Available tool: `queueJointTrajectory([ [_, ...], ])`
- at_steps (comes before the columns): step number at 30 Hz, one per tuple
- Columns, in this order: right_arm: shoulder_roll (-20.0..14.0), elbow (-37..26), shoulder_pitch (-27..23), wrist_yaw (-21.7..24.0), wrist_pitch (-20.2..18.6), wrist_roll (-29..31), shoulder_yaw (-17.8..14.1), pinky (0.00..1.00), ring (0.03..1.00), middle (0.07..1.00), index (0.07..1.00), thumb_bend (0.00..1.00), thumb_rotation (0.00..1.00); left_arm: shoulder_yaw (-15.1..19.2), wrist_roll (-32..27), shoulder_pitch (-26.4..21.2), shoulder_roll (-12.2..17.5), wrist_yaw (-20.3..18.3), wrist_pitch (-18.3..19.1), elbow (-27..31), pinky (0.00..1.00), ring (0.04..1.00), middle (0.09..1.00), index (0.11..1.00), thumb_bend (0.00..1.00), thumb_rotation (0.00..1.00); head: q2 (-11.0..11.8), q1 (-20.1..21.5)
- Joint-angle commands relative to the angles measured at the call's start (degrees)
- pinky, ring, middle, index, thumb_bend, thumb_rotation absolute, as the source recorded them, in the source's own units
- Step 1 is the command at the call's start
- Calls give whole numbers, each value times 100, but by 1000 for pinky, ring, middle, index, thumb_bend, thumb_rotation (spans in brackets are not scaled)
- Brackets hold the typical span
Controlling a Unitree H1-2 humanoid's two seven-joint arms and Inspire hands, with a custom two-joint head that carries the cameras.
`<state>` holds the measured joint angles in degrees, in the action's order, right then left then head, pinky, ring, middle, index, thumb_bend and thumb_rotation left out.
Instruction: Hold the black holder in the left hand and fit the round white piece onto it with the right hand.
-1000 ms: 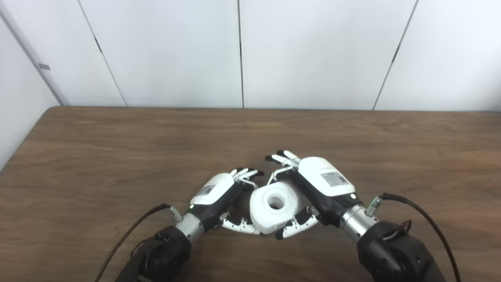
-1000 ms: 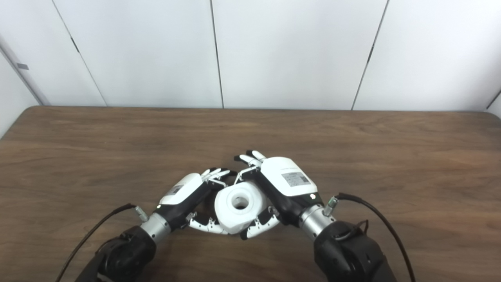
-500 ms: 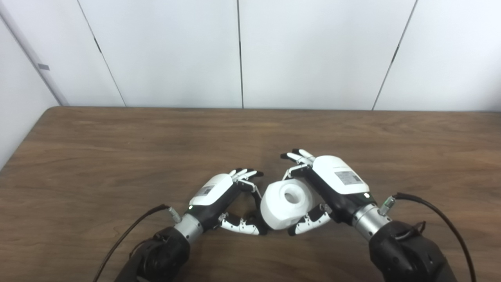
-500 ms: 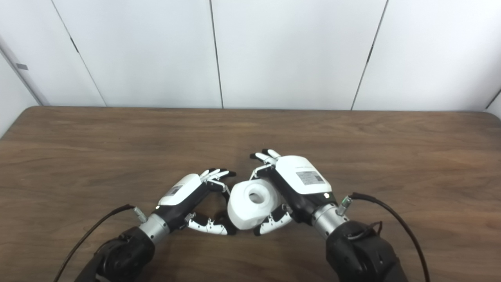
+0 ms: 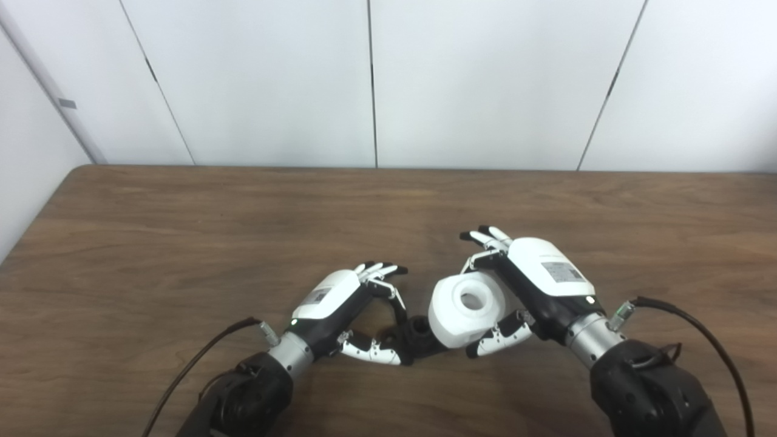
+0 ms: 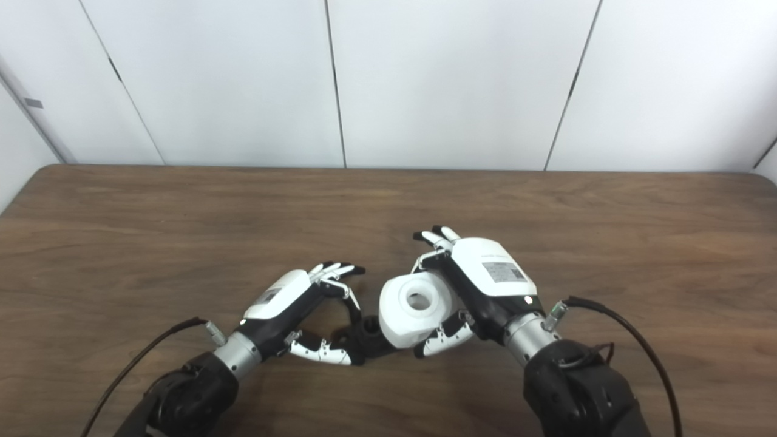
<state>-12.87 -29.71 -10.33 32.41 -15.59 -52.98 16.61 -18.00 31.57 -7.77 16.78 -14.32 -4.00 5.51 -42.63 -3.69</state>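
My left hand (image 5: 340,297) is curled on a black holder (image 5: 417,332) that sits low on the wooden table (image 5: 182,230), its short black peg showing just right of my thumb. My right hand (image 5: 540,279) is shut on the round white piece (image 5: 464,306), a thick white ring with a centre hole facing up. The white piece hangs just right of the holder and partly over its right end. I cannot tell whether they touch. Both also show in the right eye view, the holder (image 6: 368,331) and the white piece (image 6: 413,306).
White wall panels (image 5: 370,79) stand behind the table's far edge. A black cable (image 5: 698,321) runs from my right wrist, another cable (image 5: 200,358) from my left wrist. The table's left edge slants away at the far left.
My right hand has moved to the right with the white piece, drawing it away from my left hand and uncovering the black holder. My left hand has stayed in place.
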Motion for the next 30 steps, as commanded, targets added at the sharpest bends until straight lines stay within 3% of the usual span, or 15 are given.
queueJointTrajectory([
  [1, 11, -184, -103, -36, 47, -7, -33, 851, 968, 923, 480, 509, 144, 25, -12, -69, 24, 27, -73, 170, 1000, 973, 930, 480, 515, 47, -1, -17],
  [11, 240, -364, -132, 94, 11, -23, 104, 883, 983, 928, 479, 509, 146, 7, 10, -82, -25, 46, -59, 141, 1000, 975, 930, 480, 515, 47, 22, -93],
  [30, 579, -265, -283, 5, 198, -117, 441, 854, 977, 924, 479, 508, 146, -31, 77, -102, -89, 104, -70, 44, 1000, 983, 937, 481, 515, 46, 117, -176],
])
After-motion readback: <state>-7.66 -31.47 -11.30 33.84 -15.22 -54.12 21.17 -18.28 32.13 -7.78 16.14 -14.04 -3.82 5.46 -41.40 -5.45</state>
